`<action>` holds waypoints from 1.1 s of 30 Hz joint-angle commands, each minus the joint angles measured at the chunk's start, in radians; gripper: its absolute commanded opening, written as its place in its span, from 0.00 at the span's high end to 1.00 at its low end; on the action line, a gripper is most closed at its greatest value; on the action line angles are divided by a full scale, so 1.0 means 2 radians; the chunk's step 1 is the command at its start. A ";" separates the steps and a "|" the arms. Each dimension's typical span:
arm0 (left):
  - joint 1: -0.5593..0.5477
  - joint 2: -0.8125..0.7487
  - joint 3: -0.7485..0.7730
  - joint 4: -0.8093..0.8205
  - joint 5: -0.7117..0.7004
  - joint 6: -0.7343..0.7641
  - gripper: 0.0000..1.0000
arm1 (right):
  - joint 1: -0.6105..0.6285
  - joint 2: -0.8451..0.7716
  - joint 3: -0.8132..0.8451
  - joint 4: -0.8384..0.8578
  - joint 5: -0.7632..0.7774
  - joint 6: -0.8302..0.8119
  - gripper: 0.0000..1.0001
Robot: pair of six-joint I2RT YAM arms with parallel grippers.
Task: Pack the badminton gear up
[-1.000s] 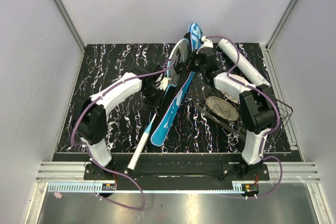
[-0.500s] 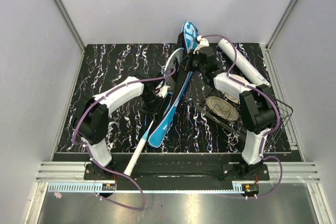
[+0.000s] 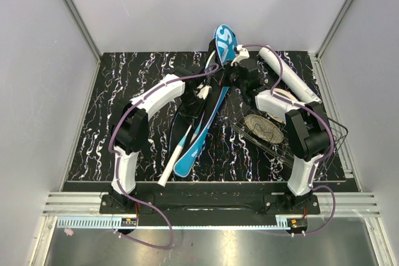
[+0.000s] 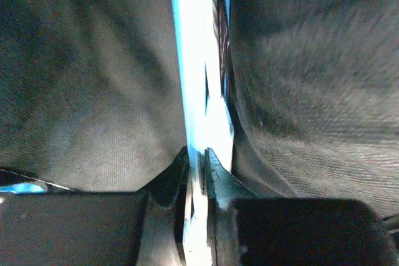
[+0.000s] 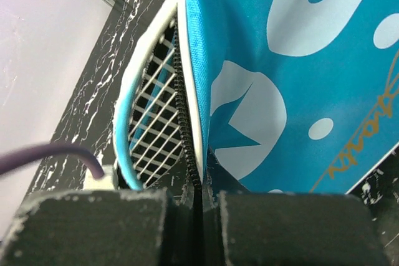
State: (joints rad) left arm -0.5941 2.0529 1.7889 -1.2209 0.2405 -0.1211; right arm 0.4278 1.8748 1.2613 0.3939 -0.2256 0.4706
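Snagging: racket (image 5: 121, 129) may catch the cover (image 5: 249, 42) zipper (image 5: 184, 91).
Left gripper (image 4: 196, 157): apparently clamping racket shaft.
Right gripper (image 5: 199, 196): pinching cover edge.

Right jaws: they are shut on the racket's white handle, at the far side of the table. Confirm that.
Wrong in one respect: the right jaws are shut on the zipper edge of the blue cover, not the white handle. The right wrist view shows it. They are at the far side of the table.
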 commanded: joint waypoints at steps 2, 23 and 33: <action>0.008 -0.015 0.040 0.093 -0.037 -0.043 1.00 | 0.018 -0.048 -0.016 0.003 -0.025 0.069 1.00; -0.017 -0.024 -0.002 0.279 -0.204 -0.109 0.97 | 0.015 -0.063 -0.042 0.020 -0.070 0.147 1.00; -0.025 -0.224 -0.085 0.258 -0.087 -0.098 0.23 | 0.004 -0.062 -0.009 -0.091 -0.051 0.064 1.00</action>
State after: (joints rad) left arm -0.6426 1.9018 1.6604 -0.7902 -0.0345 -0.3340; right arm 0.4290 1.8095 1.1740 0.2691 -0.3012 0.6827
